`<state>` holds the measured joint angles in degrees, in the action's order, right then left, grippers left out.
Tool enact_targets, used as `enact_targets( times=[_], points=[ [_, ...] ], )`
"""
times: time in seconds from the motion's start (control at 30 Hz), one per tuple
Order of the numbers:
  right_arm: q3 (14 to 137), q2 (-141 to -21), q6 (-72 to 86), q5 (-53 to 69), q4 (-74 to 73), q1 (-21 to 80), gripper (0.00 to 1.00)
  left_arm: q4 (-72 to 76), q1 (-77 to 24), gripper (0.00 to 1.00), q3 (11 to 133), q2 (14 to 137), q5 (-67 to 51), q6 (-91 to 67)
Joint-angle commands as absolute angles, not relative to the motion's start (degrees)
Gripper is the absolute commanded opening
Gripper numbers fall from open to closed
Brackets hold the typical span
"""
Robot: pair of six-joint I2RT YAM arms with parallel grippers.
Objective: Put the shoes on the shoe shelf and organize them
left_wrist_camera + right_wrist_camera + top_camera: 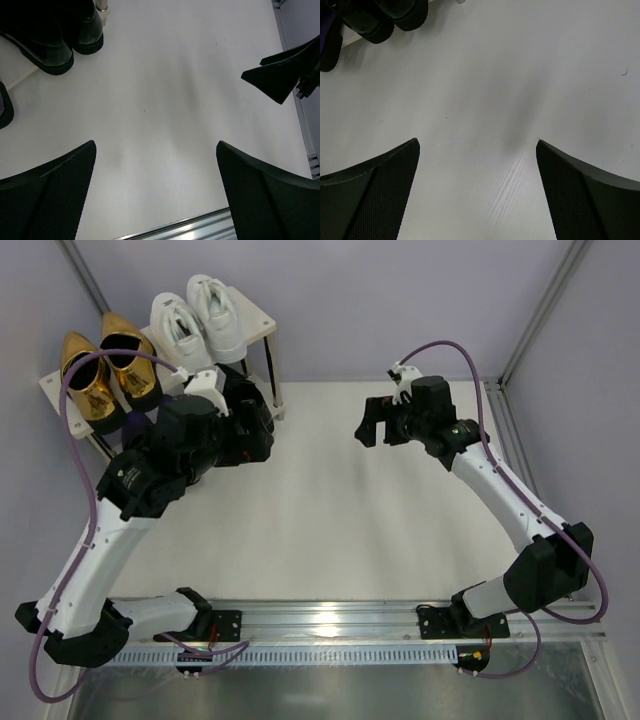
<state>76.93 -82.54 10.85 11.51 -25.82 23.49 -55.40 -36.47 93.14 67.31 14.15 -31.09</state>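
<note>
The shoe shelf (262, 322) stands at the back left. The gold loafers (100, 375) and the white sneakers (200, 315) sit on its top tier. The left arm hides the lower tier in the top view. The black dress shoes (55, 45) show under the shelf in the left wrist view and in the right wrist view (385, 17). A purple shoe (327, 40) shows beside them at the frame edge. My left gripper (255, 430) is open and empty in front of the shelf's right end. My right gripper (372, 425) is open and empty over the table's middle back.
A metal shelf leg (102, 6) stands by the black shoes. The right gripper's fingers (282, 72) show in the left wrist view. An aluminium rail (330, 625) runs along the near edge. Grey walls close in the back and sides.
</note>
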Motion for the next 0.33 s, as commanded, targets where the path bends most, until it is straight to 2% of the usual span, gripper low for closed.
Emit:
enact_targets(
  times=[0.0,0.3],
  points=[
    [78.7,-79.7,12.9,12.0,-26.2,21.6,0.98,-61.2,-36.6,1.00,97.0,65.5,17.0,-31.5],
    [81.6,-80.0,13.3,10.5,-28.6,17.8,0.98,-64.2,-36.6,1.00,99.6,62.0,22.1,-28.9]
  ],
)
